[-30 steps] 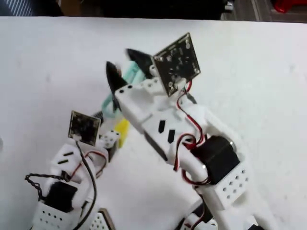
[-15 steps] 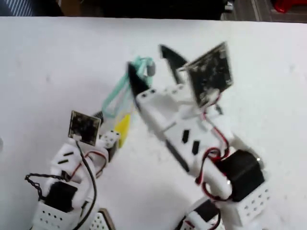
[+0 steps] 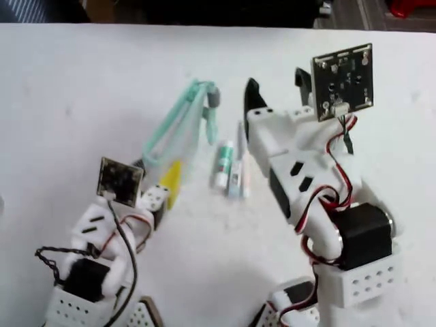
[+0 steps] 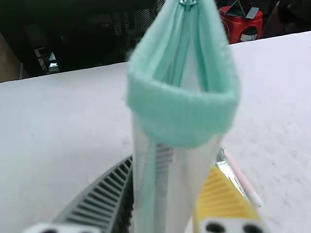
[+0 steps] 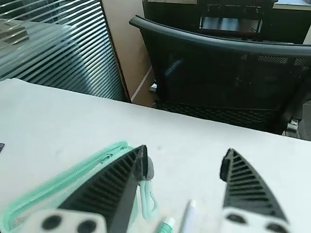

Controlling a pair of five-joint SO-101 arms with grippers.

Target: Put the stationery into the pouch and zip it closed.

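Since the desk (image 3: 82, 82) is the biggest thing here, start there: a plain white top carrying everything else. Of the two arms, the right arm (image 3: 320, 177) stands well to one side of the pouch, its jaws spread wide with nothing between them, hanging above the desk just beyond the pouch's zip end. The left arm (image 3: 92, 245) sits at the pouch's opposite end, and its jaws – one grey, one yellow – are closed on that end.

The pouch (image 3: 176, 129) lies stretched away from the left arm, a clear body edged in mint green; the left wrist view looks along it and shows its mouth gaping. It looks soft and floppy, so it would likely sag shut without that hold.

Just beside the pouch, between it and the right arm, lies the stationery: a slim pen (image 3: 242, 153), a white tube (image 3: 222, 165) and a shorter piece (image 3: 235, 180), close together and all outside the pouch. These look light, stiff and round – apt to roll or slip, so each is best taken across the middle of its barrel.

Smallest is the zip pull (image 3: 214, 99) at the pouch's far end, the place to pinch for closing.
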